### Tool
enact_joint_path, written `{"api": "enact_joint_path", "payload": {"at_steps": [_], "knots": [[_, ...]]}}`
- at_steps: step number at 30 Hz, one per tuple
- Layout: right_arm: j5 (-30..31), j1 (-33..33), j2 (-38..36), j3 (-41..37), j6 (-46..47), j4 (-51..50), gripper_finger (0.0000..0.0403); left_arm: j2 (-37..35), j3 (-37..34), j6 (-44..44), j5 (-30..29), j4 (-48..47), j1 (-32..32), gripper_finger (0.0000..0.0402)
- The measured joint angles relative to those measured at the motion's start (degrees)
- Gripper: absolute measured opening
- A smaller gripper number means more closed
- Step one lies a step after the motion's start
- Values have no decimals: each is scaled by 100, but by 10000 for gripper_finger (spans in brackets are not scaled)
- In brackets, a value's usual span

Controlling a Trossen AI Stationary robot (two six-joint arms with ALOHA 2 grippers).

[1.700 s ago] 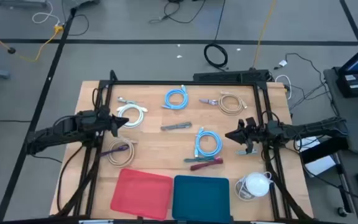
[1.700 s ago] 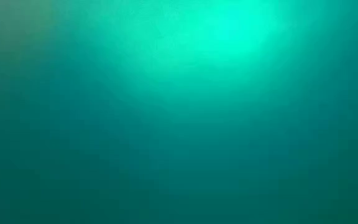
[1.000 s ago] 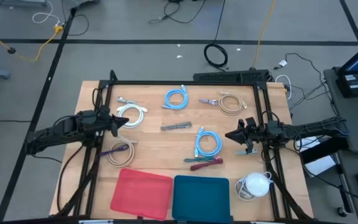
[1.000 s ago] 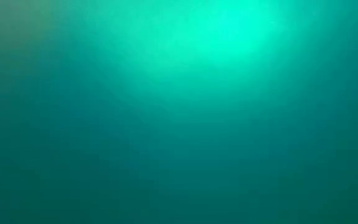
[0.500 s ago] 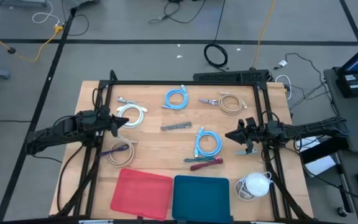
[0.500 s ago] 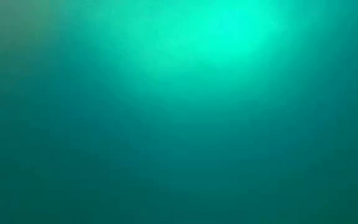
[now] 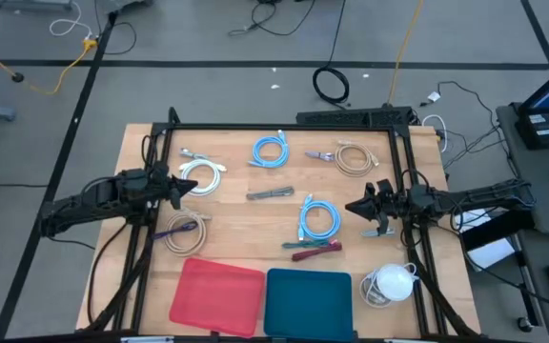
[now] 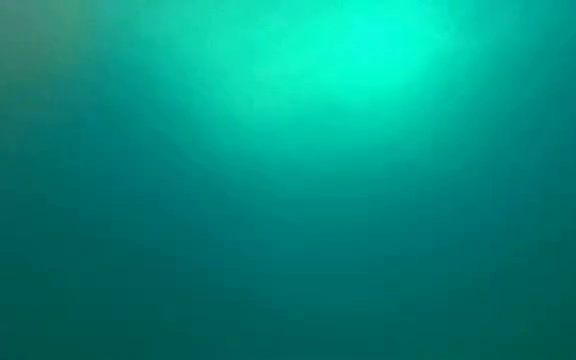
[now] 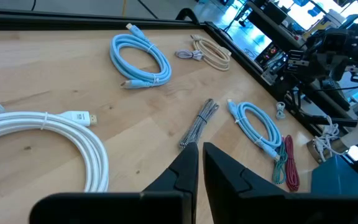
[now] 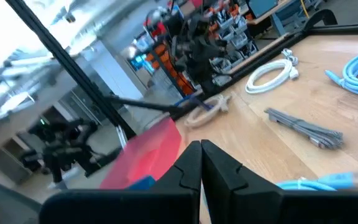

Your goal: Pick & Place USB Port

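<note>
Grey braided cable [image 7: 271, 193] lies mid-surface, the landmark here. Left pincer [image 7: 175, 188] hovers to its left beside the white cable coil [image 7: 203, 175], fingers pinched together, nothing held. Right pincer [image 7: 358, 207] sits past the blue coil [image 7: 317, 218] on the opposite side, closed and empty. The left wrist view shows the braid's plug end; the low view shows only teal haze. Red tray [image 7: 219, 295] hugs the surface's near edge.

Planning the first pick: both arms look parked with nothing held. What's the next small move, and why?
Probably open the left gripper and ease it toward the white cable coil. Its fingers are shut on nothing, and that coil lies on the table closest to it. The right gripper is also shut and empty, hovering beside the blue coil.
</note>
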Motion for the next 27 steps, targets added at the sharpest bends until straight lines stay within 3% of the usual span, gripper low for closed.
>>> {"api": "enact_joint_path", "payload": {"at_steps": [5, 9, 13, 17, 22, 27], "knots": [[335, 1, -2, 0, 957, 780, 0, 0, 0, 0, 0, 2, 0, 26], [1218, -13, -6, -4, 1667, 2171, 0, 1, 0, 0, 1, 4, 0, 26], [2423, -12, 44, -4, 1644, 3253, 0, 1, 0, 0, 1, 4, 1, 26], [3040, -12, 41, -4, 1524, 3965, 0, 2, 0, 0, 1, 5, 0, 26], [3411, -14, 39, -2, 1517, 4697, 0, 2, 0, 0, -34, 27, 0, 26], [3421, -14, 41, -2, 748, 5274, 0, 2, 0, -464, -973, 947, 0, 26]]}}
